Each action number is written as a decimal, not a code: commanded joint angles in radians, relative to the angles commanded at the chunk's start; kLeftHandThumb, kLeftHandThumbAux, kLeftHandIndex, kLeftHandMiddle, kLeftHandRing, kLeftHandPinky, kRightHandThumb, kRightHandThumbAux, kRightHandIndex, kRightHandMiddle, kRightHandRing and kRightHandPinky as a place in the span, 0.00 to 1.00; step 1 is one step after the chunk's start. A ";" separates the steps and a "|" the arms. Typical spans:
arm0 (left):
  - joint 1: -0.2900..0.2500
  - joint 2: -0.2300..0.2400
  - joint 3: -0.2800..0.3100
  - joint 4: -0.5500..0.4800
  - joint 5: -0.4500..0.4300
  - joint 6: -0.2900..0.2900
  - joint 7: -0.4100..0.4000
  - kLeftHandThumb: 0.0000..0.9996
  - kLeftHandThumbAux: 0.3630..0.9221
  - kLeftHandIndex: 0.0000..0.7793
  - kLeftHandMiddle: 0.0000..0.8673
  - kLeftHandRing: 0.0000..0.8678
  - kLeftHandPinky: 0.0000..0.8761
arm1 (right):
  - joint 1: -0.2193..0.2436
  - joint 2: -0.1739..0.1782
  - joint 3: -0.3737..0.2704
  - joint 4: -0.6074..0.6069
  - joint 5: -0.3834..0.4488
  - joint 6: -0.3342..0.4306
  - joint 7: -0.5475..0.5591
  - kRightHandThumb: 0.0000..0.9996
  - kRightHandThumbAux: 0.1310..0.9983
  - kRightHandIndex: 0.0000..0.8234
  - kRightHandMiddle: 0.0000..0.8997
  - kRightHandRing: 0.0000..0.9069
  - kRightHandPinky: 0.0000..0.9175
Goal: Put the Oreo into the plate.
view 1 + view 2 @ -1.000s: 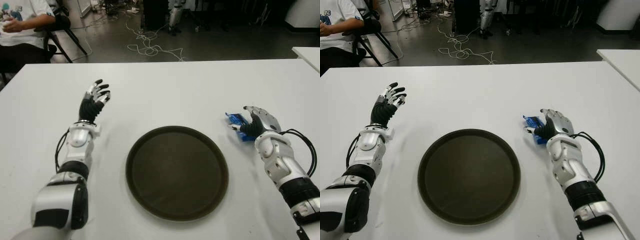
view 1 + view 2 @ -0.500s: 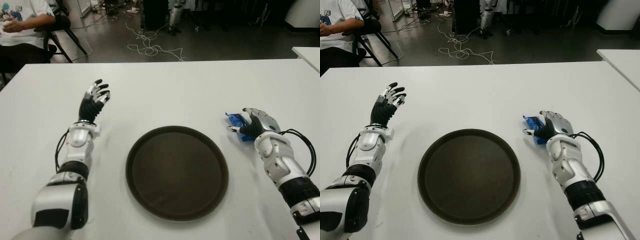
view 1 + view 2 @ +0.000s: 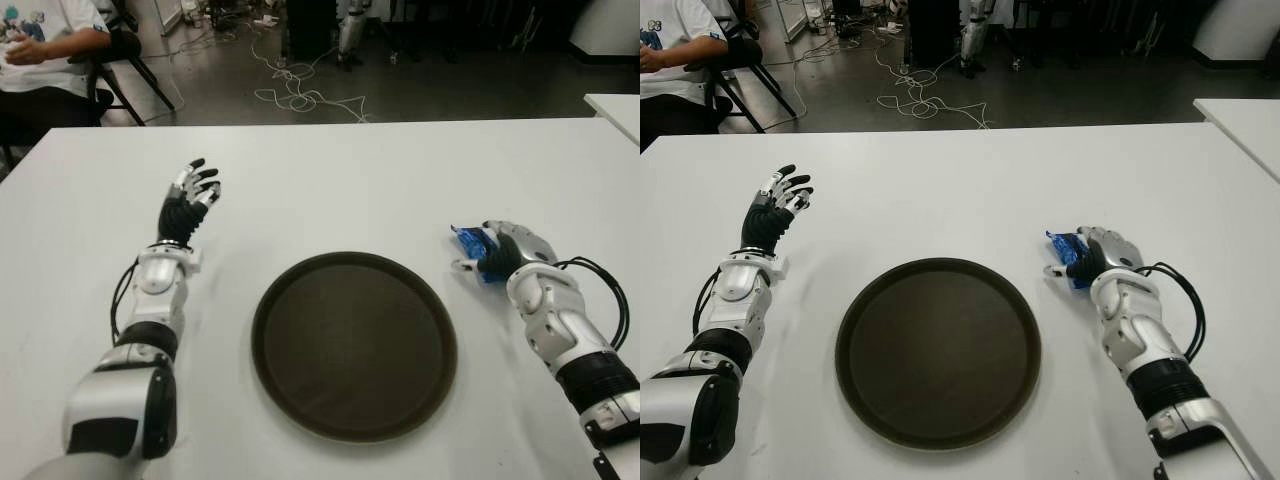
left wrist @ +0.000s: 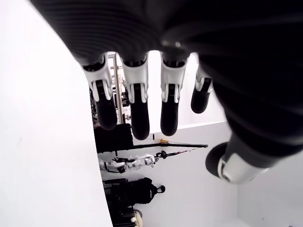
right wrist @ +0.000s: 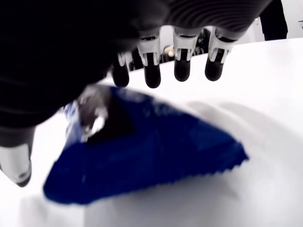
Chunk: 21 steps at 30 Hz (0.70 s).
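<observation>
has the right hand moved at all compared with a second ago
Yes, slightly. The right hand has crept back toward me over the blue Oreo packet, and sits a little closer to the plate rim. The packet itself hasn't shifted.

blue Oreo (image 5: 142,156) pack (serrated edge), dark brown plate (image 3: 354,343)

A lab room with a white table in front and a dark floor behind.

The white table (image 3: 350,180) fills most of the view. Beyond it, white cables (image 3: 300,95) lie tangled on the dark grey floor (image 3: 450,90). A seated person (image 3: 45,45) shows at the far left on a black chair (image 3: 125,70). A second white table's corner (image 3: 615,108) shows at the right.
</observation>
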 joint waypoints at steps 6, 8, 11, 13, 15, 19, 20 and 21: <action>0.001 0.000 -0.001 -0.001 0.004 -0.002 0.006 0.34 0.47 0.15 0.25 0.23 0.23 | 0.001 0.006 0.019 0.009 -0.019 -0.016 -0.038 0.07 0.40 0.00 0.00 0.00 0.01; 0.001 0.000 -0.001 -0.001 0.003 -0.002 0.005 0.34 0.46 0.15 0.25 0.23 0.24 | 0.001 0.009 0.023 0.011 -0.024 -0.019 -0.047 0.07 0.39 0.00 0.00 0.00 0.02; 0.001 0.001 0.001 -0.001 0.002 -0.001 0.003 0.34 0.46 0.15 0.25 0.23 0.24 | 0.003 0.010 0.030 0.012 -0.030 -0.025 -0.062 0.07 0.38 0.00 0.00 0.00 0.03; 0.001 0.001 0.002 -0.001 0.000 -0.001 0.000 0.34 0.46 0.15 0.25 0.23 0.24 | 0.008 0.014 0.041 0.029 -0.041 -0.039 -0.099 0.07 0.39 0.00 0.01 0.02 0.07; 0.001 0.001 0.002 -0.001 -0.001 -0.002 -0.002 0.35 0.45 0.15 0.25 0.23 0.24 | 0.010 0.016 0.046 0.036 -0.045 -0.045 -0.116 0.08 0.40 0.00 0.02 0.03 0.10; 0.002 0.002 0.001 -0.002 0.001 -0.004 -0.007 0.34 0.44 0.15 0.25 0.23 0.23 | 0.021 0.020 0.055 0.085 -0.062 -0.081 -0.216 0.11 0.43 0.02 0.09 0.12 0.20; 0.002 0.002 0.001 -0.002 0.001 -0.005 -0.009 0.34 0.44 0.15 0.25 0.23 0.23 | 0.019 0.021 0.054 0.085 -0.064 -0.084 -0.232 0.11 0.44 0.03 0.09 0.12 0.21; 0.002 0.002 0.001 -0.003 0.001 -0.006 -0.010 0.34 0.44 0.15 0.25 0.23 0.23 | 0.018 0.022 0.053 0.085 -0.066 -0.087 -0.245 0.13 0.46 0.06 0.12 0.15 0.23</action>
